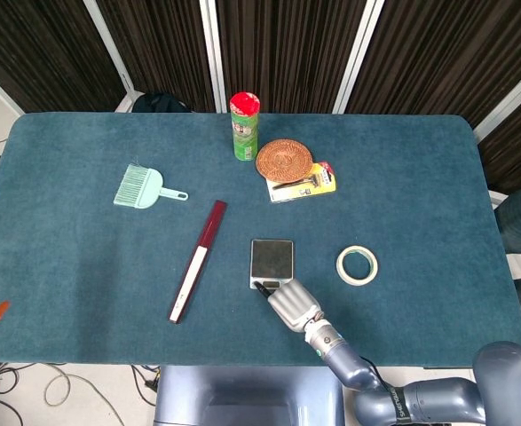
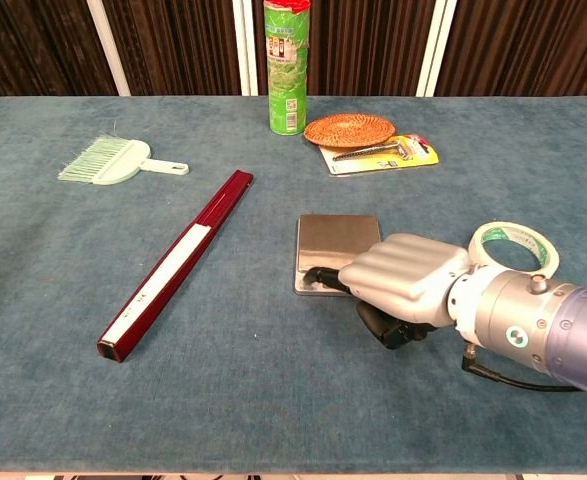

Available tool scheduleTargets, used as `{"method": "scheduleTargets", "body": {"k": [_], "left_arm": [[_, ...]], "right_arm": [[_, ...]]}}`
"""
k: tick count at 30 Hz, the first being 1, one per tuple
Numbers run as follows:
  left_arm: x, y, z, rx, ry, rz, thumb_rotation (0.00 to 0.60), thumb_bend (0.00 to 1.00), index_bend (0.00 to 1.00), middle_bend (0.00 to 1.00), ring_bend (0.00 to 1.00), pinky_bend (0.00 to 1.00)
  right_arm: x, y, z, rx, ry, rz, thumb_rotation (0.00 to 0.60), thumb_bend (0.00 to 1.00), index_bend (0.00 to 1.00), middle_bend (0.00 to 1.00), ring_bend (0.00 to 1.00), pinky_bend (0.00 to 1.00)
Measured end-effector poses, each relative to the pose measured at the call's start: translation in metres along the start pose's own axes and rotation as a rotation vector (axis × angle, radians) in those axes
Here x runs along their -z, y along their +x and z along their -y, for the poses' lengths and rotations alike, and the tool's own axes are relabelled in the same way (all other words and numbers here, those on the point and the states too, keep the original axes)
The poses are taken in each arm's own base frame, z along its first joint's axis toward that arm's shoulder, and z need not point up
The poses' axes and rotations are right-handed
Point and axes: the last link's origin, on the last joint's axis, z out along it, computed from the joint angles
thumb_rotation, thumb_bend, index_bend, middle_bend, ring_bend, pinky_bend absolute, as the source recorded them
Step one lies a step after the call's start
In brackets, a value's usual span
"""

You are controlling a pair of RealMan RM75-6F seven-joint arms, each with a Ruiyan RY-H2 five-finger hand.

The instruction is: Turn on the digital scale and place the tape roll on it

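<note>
The right hand (image 2: 405, 283) lies low, palm down, on a silver forearm that reaches in from the lower right. Its fingers (image 1: 288, 302) are curled in, one dark fingertip poking forward
</note>
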Motion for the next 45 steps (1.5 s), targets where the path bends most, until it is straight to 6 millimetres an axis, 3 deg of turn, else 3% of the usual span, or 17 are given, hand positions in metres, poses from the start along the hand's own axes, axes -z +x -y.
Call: {"method": "scheduleTargets", "body": {"k": [31, 45], "left_arm": [[-0.0004, 0.0009, 0.0008, 0.001, 0.004, -0.004, 0.6, 0.0, 0.0, 0.0, 0.0, 0.0], [-0.0003, 0.0004, 0.0004, -0.002, 0.004, -0.003, 0.6, 0.0, 0.0, 0.0, 0.0, 0.0]], "right_arm": [[-0.0021, -0.0019, 0.0042, 0.007, 0.003, 0.0, 0.6, 0.91, 0.02, 0.78, 0.9, 0.74], [-0.0022, -0.0048, 0.0017, 0.003, -0.002, 0.008, 0.6, 0.91, 0.09, 0.78, 0.9, 0.74]]}}
